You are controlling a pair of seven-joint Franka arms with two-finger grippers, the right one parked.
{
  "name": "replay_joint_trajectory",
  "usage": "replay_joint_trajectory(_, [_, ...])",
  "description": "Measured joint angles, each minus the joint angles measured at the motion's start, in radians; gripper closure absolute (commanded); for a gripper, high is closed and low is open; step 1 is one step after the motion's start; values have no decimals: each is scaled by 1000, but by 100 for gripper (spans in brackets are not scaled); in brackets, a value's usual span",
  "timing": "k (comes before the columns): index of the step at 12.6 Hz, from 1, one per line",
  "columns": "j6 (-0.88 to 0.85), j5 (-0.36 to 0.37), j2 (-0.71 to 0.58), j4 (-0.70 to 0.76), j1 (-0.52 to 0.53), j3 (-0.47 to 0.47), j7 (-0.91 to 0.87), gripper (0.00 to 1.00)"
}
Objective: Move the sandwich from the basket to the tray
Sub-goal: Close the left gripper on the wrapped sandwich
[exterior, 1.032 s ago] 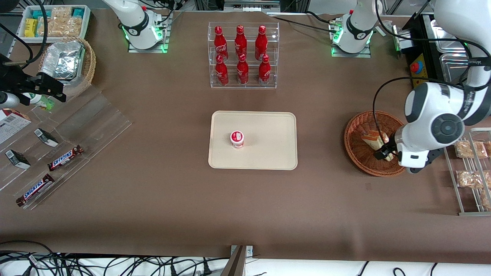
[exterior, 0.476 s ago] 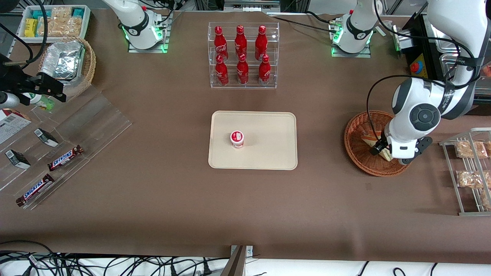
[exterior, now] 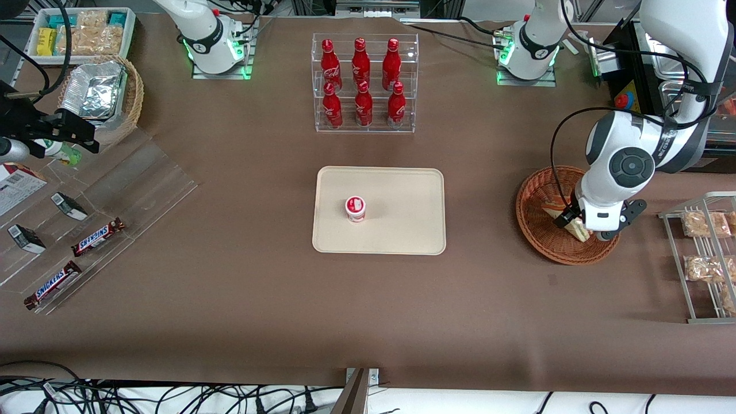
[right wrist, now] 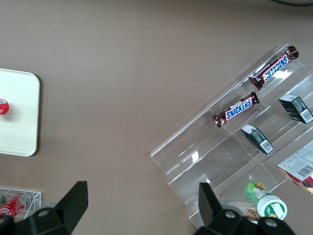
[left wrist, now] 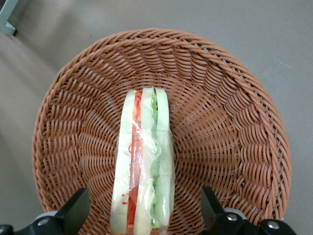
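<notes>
Sandwich lies in basket, filling edge up, so both bread faces are reachable. Pincer hovers spread, one finger each side, not touching. Tray sits at basket's 9 o'clock.

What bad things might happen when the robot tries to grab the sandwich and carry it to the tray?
The gripper hangs open over the sandwich, which stands on its edge in the basket: a finger might tip it over. Its plastic wrap looks slippery, so it might slide out. A small cup already sits on the tray; the sandwich might knock it.
</notes>
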Motion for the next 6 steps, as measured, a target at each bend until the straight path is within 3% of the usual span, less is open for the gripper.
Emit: replay_joint_trajectory(6, [45,33,0,-42,-1,-1,-3,0])
